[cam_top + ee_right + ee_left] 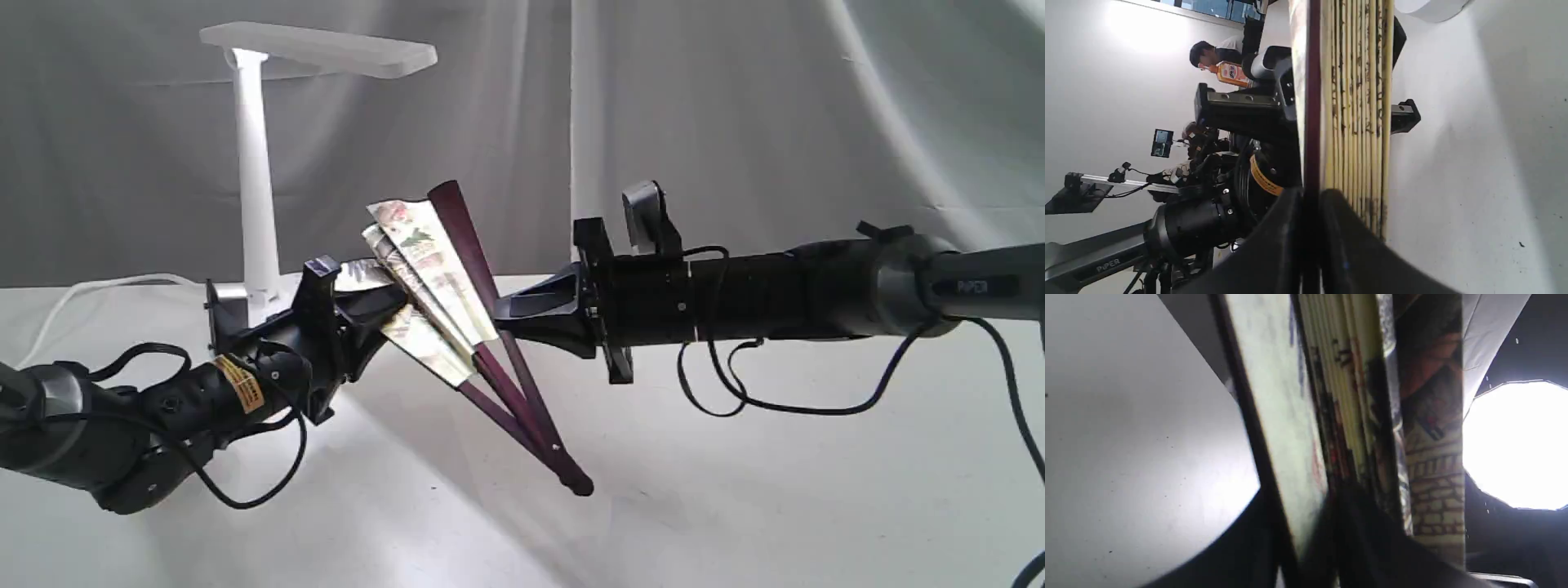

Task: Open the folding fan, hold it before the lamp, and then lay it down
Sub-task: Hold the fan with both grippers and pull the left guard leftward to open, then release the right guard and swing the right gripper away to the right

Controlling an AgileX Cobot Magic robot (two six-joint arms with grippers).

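The folding fan (433, 265) hangs partly spread above the table, pivot end down, with its painted cream leaf fanned a little and maroon ribs showing. My left gripper (385, 309) is closing on the leaf's left outer side, and my right gripper (500, 312) is shut on the right maroon guard rib. The white lamp (255, 175) stands behind the left arm, its bar head above the fan. In the left wrist view the folds (1347, 396) fill the middle. The right wrist view shows the pleat edges (1355, 102) and the rib pinched between the jaws.
A white cord (90, 287) runs left from the lamp base. The white table (735, 506) lies under both arms, with a grey curtain behind. A bright studio light (1515, 445) glares in the left wrist view. The left arm (1208, 216) faces the right wrist camera.
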